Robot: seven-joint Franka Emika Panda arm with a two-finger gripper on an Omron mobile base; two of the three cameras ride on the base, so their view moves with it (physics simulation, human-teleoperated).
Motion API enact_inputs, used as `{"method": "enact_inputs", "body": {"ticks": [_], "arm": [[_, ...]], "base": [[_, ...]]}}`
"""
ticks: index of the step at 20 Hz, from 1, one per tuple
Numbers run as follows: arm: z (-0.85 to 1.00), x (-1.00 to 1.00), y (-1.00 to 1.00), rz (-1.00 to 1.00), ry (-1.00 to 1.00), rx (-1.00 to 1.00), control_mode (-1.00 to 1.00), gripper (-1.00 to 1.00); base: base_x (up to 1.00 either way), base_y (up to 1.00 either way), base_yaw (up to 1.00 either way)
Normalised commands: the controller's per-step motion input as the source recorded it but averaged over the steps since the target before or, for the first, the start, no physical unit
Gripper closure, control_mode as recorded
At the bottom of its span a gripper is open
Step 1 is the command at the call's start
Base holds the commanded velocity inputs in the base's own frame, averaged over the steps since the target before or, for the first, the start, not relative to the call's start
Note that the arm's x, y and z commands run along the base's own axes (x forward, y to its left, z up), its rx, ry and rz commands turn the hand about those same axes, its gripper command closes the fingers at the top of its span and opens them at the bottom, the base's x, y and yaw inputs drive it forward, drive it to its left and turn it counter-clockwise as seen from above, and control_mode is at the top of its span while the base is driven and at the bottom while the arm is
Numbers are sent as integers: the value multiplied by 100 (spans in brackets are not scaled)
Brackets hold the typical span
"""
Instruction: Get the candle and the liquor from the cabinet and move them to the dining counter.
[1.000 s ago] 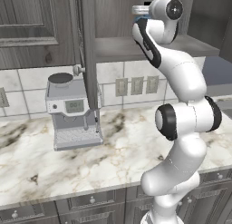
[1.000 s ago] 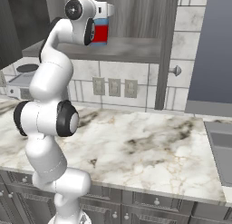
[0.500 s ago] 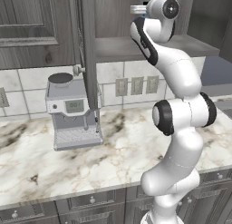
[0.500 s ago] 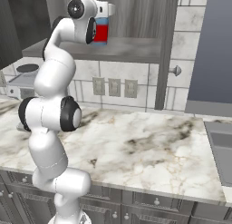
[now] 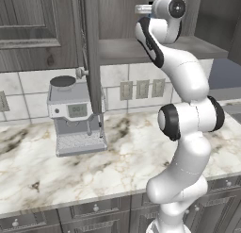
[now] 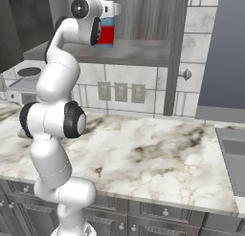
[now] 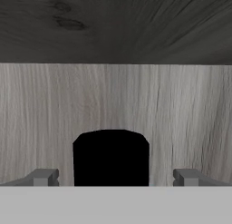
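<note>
One white arm is reaching up into the open cabinet (image 5: 122, 20) in the left base view, above the coffee machine (image 5: 77, 116) on the marble worktop (image 5: 117, 156). From the right base view, the liquor (image 6: 106, 33) is standing on the cabinet shelf, partly hidden behind the wrist. Through the hand view, the gripper (image 7: 113, 175) is holding its fingers apart — the bottle's black cap (image 7: 111, 157) sitting between them, untouched.
</note>
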Motion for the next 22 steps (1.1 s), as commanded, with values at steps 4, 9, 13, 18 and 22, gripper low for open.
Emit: {"method": "enact_inputs", "body": {"ticks": [4,9,13,18,22], "arm": [[0,0,0,0,0,0,-100,-100],[0,0,0,0,0,0,-100,100],[0,0,0,0,0,0,-100,100],[0,0,0,0,0,0,-100,100],[0,0,0,0,0,0,-100,100]], "base": [[0,0,0],[0,0,0],[0,0,0],[0,0,0],[0,0,0]]}}
